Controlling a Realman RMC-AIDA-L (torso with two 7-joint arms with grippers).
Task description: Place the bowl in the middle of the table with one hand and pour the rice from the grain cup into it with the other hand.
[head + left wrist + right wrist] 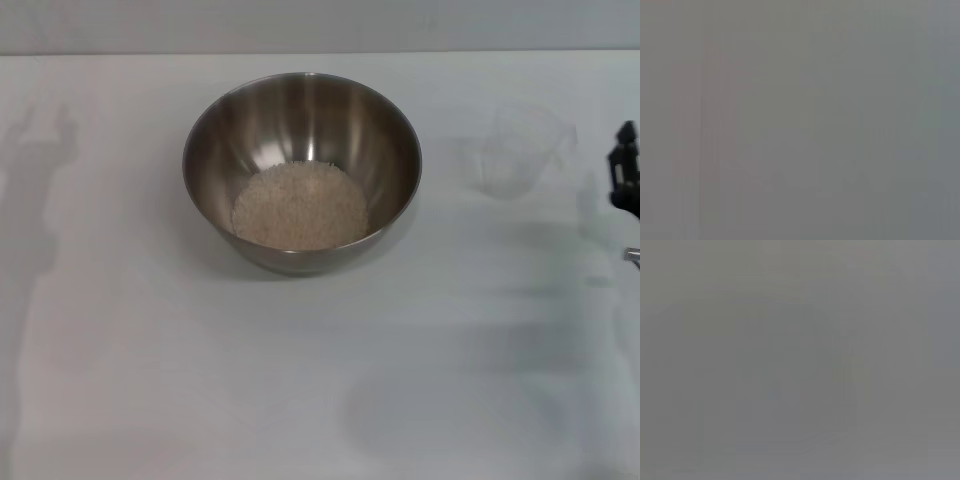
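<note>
The stainless-steel bowl (301, 170) stands on the white table (150, 350) near its middle, a little toward the far side. A heap of pale rice (300, 206) lies in its bottom. The clear grain cup (515, 150) stands upright and looks empty on the table to the right of the bowl. My right gripper (624, 175) shows only as a black part at the right edge, right of the cup and apart from it. My left gripper is out of view. Both wrist views show only plain grey.
The table's far edge (320, 53) meets a pale wall behind the bowl. Arm shadows fall on the tabletop at the far left (40, 170) and at the front right (480, 400).
</note>
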